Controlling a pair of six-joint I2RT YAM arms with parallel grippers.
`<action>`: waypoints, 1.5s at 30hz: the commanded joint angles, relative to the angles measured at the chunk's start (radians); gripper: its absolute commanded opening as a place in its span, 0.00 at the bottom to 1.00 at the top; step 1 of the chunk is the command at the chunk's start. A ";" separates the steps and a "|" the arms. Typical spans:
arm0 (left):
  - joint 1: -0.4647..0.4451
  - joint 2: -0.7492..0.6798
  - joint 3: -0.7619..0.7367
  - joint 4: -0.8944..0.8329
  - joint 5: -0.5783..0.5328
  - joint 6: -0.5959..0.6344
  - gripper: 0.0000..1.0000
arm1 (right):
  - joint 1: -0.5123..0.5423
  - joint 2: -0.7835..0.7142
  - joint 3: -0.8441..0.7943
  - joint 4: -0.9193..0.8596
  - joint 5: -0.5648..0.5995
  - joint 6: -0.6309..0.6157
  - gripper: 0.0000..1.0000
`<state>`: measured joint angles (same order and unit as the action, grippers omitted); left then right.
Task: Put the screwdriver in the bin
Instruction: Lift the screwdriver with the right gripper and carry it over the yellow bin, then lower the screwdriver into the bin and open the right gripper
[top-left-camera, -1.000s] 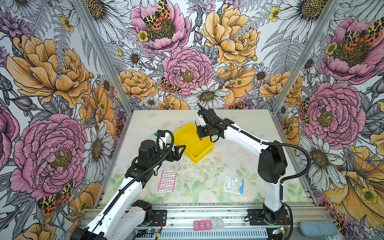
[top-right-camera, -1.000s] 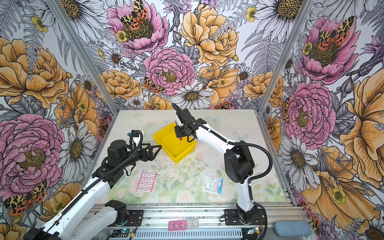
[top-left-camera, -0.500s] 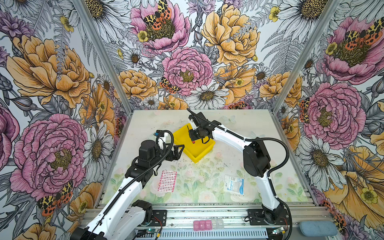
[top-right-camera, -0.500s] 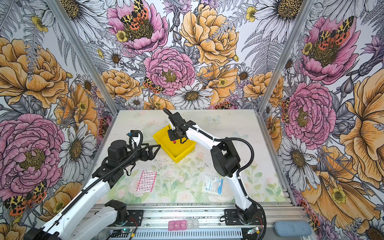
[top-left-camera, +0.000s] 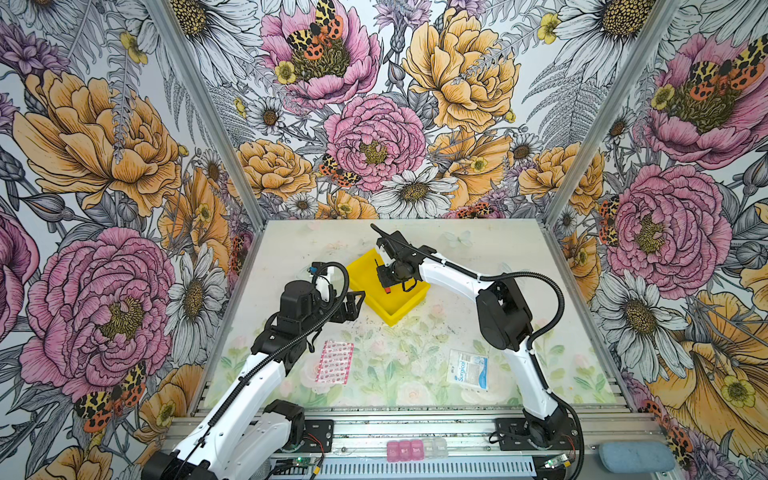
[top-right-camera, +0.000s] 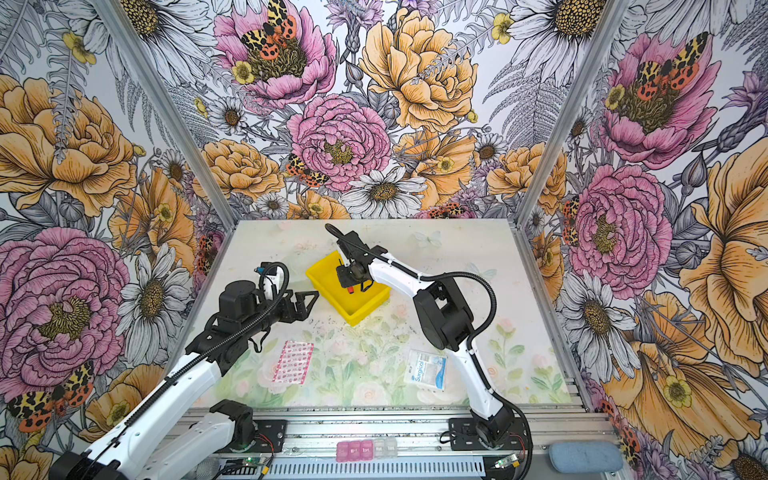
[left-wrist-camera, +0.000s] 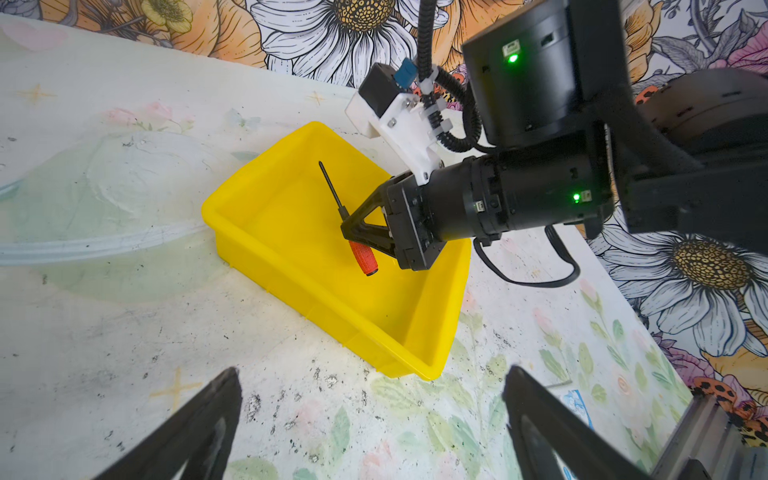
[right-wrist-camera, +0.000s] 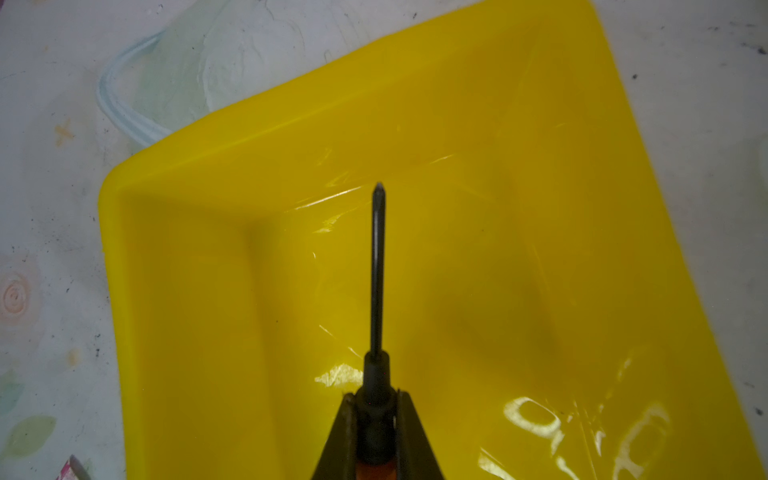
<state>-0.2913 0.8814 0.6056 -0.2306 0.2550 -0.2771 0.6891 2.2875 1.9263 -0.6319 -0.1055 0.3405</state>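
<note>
Screwdriver (left-wrist-camera: 363, 258) held over bin (left-wrist-camera: 291, 286) by right gripper (left-wrist-camera: 345, 230), clamped on its handle; left gripper (left-wrist-camera: 374, 415) wide open nr bin

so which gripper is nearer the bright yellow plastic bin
Right. The right gripper hangs over the bright yellow plastic bin, shut on the small red-handled screwdriver; the left gripper sits open just outside its edge.

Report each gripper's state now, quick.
Left gripper: open, holding nothing.
Right gripper: shut on the screwdriver, over the bin.
</note>
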 joint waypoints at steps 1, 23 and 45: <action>0.007 0.002 0.019 -0.010 -0.026 0.025 0.99 | 0.008 0.020 -0.027 0.008 0.019 0.014 0.00; 0.001 0.002 0.017 -0.006 -0.037 0.032 0.99 | 0.008 0.061 -0.086 0.008 0.057 0.038 0.08; -0.011 -0.053 0.014 -0.018 -0.057 0.027 0.99 | 0.012 -0.062 -0.070 0.010 0.090 0.046 0.43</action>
<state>-0.2924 0.8486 0.6056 -0.2398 0.2237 -0.2615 0.6949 2.2955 1.8465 -0.6216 -0.0376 0.3794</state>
